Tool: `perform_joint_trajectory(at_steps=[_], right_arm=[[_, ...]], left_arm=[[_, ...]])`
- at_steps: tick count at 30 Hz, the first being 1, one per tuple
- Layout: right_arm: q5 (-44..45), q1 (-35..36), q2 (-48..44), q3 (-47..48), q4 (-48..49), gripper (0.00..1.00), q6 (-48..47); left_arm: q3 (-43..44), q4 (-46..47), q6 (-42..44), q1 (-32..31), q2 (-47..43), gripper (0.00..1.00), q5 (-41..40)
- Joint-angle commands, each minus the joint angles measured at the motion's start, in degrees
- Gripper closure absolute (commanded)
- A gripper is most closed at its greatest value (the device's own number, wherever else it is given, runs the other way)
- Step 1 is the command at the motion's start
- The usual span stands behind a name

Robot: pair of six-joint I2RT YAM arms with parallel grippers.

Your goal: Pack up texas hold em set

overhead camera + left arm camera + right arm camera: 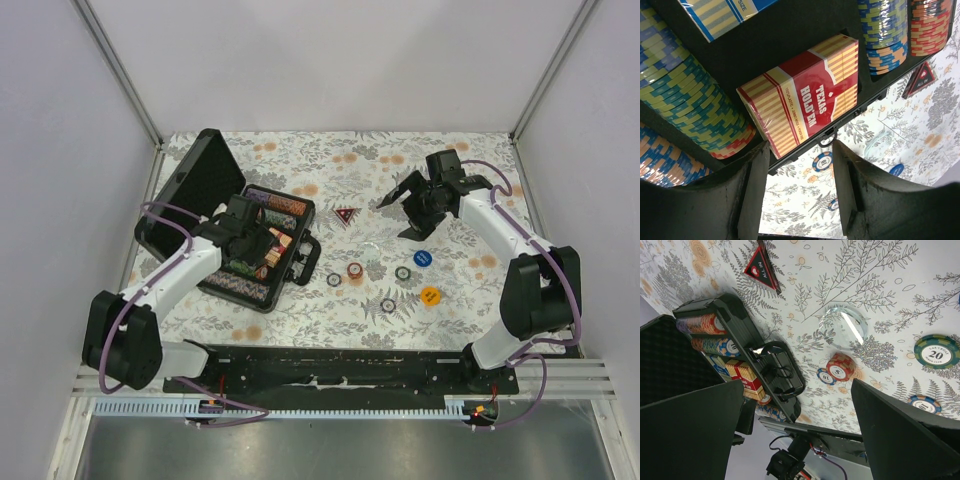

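Left jaws hang half apart, gripping nothing, over the red card deck (800,95) I see lying in the open black case (195,182); right jaws gape wide, empty.

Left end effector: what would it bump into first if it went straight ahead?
Most likely the red card deck lying in the case. The left end effector points right at it, jaws apart, though how far off it is is hard to judge.

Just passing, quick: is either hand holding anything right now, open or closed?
Left hand: open, holding nothing.
Right hand: open, holding nothing.
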Motion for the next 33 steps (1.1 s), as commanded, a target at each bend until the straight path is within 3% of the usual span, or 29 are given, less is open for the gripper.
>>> perform_joint_trajectory(at_steps=[1,5,11,17,27,33], right_arm=[[-0.7,-0.4,-0.8,0.8,1.1,0.04,-0.5],[-0.6,-0.4,-1.0,0.6,1.1,0.04,-0.5],[-1.0,-0.4,-1.0,0.4,1.1,0.04,-0.7],[-0.8,-0.5,-1.5,0.0,1.1,0.04,-0.8],[-0.7,-0.5,-2.4,-0.6,1.0,0.04,-1.0],[0.0,-0.6,-3.4,-0.9,1.0,0.04,-1.4]], left_arm=[[1.0,1.8,3.9,-0.1,1.8,0.41,-1.3],[0.7,3.4,4.8,-0.3,3.1,0.41,-0.7],[1.1,7.0,5.8,-0.6,4.5,0.55,2.7],[0.0,10.0,4.5,-0.7,4.5,0.61,4.6],[0.6,12.5,8.5,-0.7,5.9,0.61,4.4],[1.9,8.8,11.3,-0.7,0.2,0.47,3.0]])
